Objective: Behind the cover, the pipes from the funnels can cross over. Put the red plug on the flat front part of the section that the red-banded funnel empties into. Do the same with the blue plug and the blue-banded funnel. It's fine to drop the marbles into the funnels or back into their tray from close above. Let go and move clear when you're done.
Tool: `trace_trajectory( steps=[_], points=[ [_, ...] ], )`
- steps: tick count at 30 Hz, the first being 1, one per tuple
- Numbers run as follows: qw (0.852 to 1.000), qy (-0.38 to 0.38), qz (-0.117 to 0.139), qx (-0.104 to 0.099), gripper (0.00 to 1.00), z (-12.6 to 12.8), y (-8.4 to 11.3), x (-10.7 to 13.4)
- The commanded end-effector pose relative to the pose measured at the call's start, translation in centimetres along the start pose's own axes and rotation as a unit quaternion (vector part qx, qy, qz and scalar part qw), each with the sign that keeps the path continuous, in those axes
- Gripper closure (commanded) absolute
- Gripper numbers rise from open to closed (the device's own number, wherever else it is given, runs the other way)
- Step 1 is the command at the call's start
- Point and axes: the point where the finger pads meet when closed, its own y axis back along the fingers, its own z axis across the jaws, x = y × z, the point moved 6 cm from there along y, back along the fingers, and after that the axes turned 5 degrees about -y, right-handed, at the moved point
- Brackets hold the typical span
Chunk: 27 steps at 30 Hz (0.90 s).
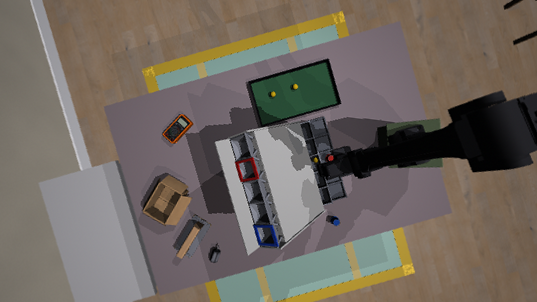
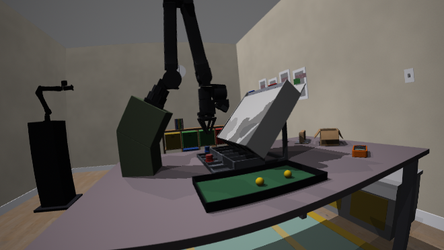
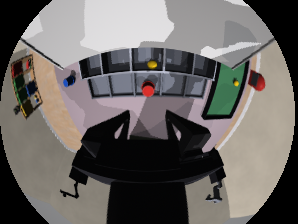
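My gripper point(image 2: 208, 132) point(image 3: 147, 113) is open and empty, above and in front of the red plug. The red plug point(image 1: 330, 158) point(image 2: 209, 158) point(image 3: 148, 90) stands on the flat front part of the middle section. A yellow marble point(image 1: 316, 160) point(image 3: 152, 64) lies in the middle section, behind the plug. The blue plug point(image 1: 336, 221) point(image 2: 206, 149) point(image 3: 69, 81) stands on the table beside the sections. The red-banded funnel point(image 1: 239, 171) is second from the marble tray's side; the blue-banded funnel point(image 1: 264, 226) is at the far end. The grey cover point(image 1: 286, 168) point(image 2: 249, 114) hides the pipes.
The green marble tray point(image 1: 318, 78) point(image 2: 229, 191) point(image 3: 225, 100) holds two yellow marbles point(image 1: 295, 87) point(image 2: 260, 181) beside the sections. The slanted cover rises close to the gripper. A multimeter point(image 1: 178, 128) point(image 2: 360, 151), a cardboard box point(image 1: 166, 200) point(image 2: 329, 137) and small items stand behind the funnels.
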Motion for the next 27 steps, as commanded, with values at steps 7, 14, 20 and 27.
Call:
trace_trajectory(
  steps=[7, 14, 20, 27],
  points=[
    [1.000, -0.001, -0.002, 0.001, 0.44, -0.1, 0.2, -0.5],
    [1.000, -0.001, -0.010, 0.001, 0.44, -0.9, 0.4, -1.3],
    [1.000, 0.000, -0.008, 0.001, 0.44, -1.7, 0.4, -1.4],
    [1.000, 0.000, -0.005, 0.002, 0.44, -4.1, 0.3, -1.9]
  ],
)
